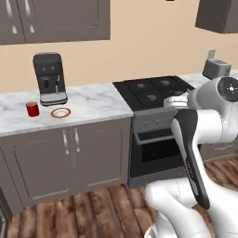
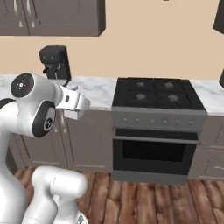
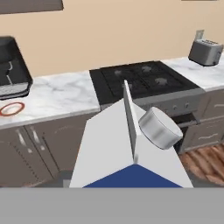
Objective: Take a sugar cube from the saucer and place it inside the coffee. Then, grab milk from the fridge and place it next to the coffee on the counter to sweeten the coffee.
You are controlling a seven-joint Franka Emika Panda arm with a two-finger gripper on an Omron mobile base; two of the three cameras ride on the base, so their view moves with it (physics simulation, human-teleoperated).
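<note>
partly cropped milk (image 3: 131, 148) up close, tool fingertips hidden behind it

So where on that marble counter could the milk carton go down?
Bare marble lies between the saucer and the stove, and along the counter front edge. It is crowded at the left, where the coffee, saucer and coffee machine cluster.

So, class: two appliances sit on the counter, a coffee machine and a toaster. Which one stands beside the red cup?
The black coffee machine, left of the stove; the red cup and saucer sit before it. The silver toaster stands right of the stove.
</note>
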